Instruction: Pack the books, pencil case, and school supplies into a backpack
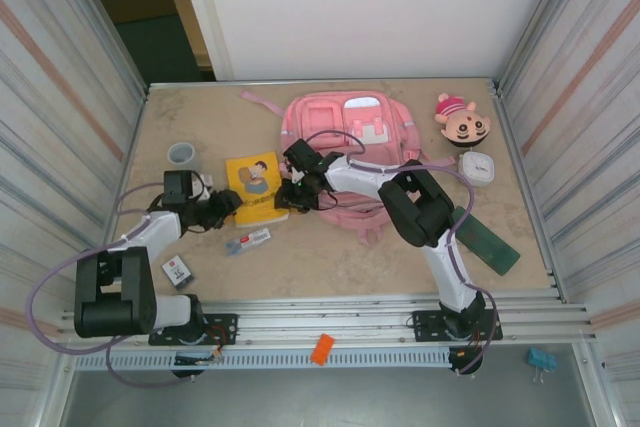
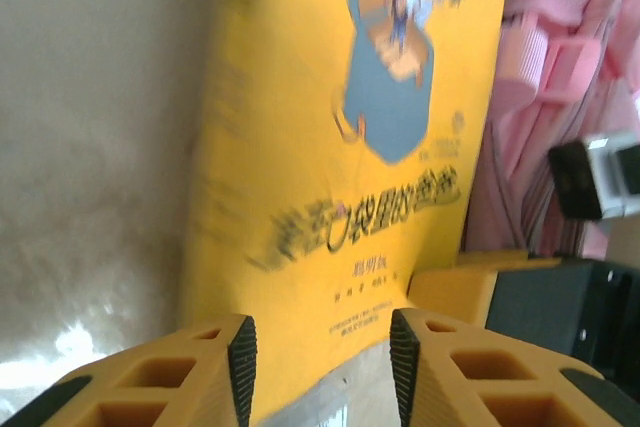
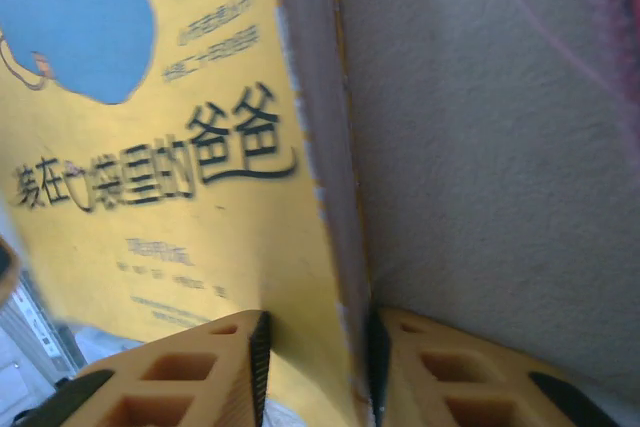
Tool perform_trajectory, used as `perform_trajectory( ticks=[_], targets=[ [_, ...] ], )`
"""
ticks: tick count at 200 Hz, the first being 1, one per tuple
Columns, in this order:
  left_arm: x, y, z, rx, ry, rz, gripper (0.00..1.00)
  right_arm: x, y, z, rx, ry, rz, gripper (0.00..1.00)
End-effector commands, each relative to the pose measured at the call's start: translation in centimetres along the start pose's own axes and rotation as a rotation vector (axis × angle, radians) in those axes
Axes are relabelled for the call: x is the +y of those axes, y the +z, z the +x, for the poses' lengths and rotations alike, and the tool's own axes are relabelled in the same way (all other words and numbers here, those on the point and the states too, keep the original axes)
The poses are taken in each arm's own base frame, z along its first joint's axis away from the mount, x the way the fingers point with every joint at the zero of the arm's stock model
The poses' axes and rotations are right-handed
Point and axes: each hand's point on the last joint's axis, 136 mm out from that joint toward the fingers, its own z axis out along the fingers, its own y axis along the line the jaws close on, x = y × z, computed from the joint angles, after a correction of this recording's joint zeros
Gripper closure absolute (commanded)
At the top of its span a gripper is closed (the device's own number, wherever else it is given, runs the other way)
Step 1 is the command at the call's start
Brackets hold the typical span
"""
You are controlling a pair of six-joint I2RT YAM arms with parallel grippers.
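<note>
The yellow book [image 1: 254, 183] lies on the table left of the pink backpack [image 1: 350, 142], and both grippers meet at its near end. My left gripper [image 1: 228, 209] stands open; in the left wrist view its fingers [image 2: 240, 352] straddle the book [image 2: 300, 147] at its lower edge. My right gripper [image 1: 289, 194] reaches across from the right, open, with the book's raised page edge [image 3: 330, 247] between its jaws. A grey-white stick pack [image 1: 247, 241] and a small white square piece [image 1: 177, 271] lie near the left arm. A flat dark green pencil case [image 1: 487, 239] lies at the right.
A grey cup [image 1: 181, 153] stands at the back left. A plush head [image 1: 462, 122] and a white rounded box [image 1: 478, 167] sit right of the backpack. Ribbed metal walls close in both sides. An orange clip [image 1: 321, 348] lies on the front rail.
</note>
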Motion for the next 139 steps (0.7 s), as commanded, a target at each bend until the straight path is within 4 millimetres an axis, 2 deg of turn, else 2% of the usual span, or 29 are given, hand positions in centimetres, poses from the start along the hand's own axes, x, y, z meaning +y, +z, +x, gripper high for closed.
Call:
perform_trajectory(
  ticks=[1, 36, 82, 109, 139],
  targets=[
    [0.6, 0.0, 2.6, 0.087, -0.035, -0.026, 0.56, -0.3, 0.3, -0.5, -0.028, 0.009, 0.049, 0.78],
    [1.6, -1.0, 1.5, 0.038, -0.013, -0.114, 0.5, -2.4, 0.8, 0.3, -0.002, 0.002, 0.14, 0.86],
    [2.9, -1.9, -1.1, -0.029, -0.013, -0.169, 0.5, -3.0, 0.8, 0.5, 0.004, -0.008, 0.161, 0.88],
    [3.1, -0.7, -1.7, 0.008, -0.01, -0.172, 0.51, -2.6, 1.0, 0.4, 0.007, -0.01, 0.138, 0.88],
    [3.1, 1.4, -1.4, 0.079, -0.022, -0.141, 0.53, -1.6, 1.0, 0.4, 0.003, -0.025, 0.106, 0.88]
  ],
)
